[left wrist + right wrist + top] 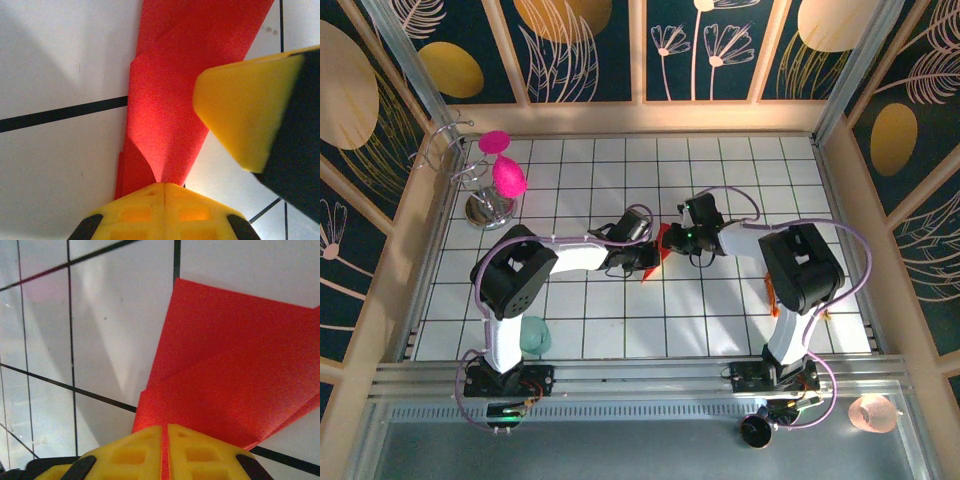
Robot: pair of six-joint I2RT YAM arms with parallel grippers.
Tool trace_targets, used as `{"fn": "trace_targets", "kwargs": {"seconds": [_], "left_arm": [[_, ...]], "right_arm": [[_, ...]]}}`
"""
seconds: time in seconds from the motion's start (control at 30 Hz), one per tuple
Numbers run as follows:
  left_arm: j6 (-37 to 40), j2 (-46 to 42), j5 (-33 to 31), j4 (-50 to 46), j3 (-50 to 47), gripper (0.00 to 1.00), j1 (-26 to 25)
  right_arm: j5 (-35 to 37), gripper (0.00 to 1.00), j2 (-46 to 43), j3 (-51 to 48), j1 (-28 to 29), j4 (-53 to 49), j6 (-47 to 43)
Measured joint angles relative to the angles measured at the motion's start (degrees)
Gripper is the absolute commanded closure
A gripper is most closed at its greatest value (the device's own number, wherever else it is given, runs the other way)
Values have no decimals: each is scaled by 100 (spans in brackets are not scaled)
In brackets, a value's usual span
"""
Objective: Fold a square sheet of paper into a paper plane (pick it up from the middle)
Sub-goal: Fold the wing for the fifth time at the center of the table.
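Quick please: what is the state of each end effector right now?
Left end effector: closed, holding the folded red paper.
Right end effector: partly open, around the same red paper.

By my count: paper plane (165,100) 1, magenta goblets (509,177) 2, metal stand (488,210) 1, teal cup (534,335) 1

top view looks down; both close wrist views share the paper (165,100).

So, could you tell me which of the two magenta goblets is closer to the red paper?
The front goblet, just above the metal stand's base. The other goblet sits further back toward the rear wall, farther from the red paper.
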Motion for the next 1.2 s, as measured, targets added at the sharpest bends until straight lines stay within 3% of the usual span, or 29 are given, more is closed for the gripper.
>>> {"fn": "trace_targets", "kwargs": {"seconds": [0.23,0.47,0.73,0.87,1.0,1.2], "left_arm": [[0,-2,-22,61,-66,100,0],[-33,-103,17,435,-372,100,0],[-37,-131,72,470,-411,100,11],[-35,-129,68,221,-271,100,11],[4,-118,70,48,-177,100,11],[26,-118,76,-79,-116,100,11]], "right_arm": [[-431,88,251,2,-341,140,-13],[-933,88,463,22,-1152,560,66],[-511,89,573,317,-1792,498,44],[-221,89,166,188,-1613,308,-11],[-133,91,-341,26,-1080,280,17],[-212,96,-232,-9,-256,352,186]]}}
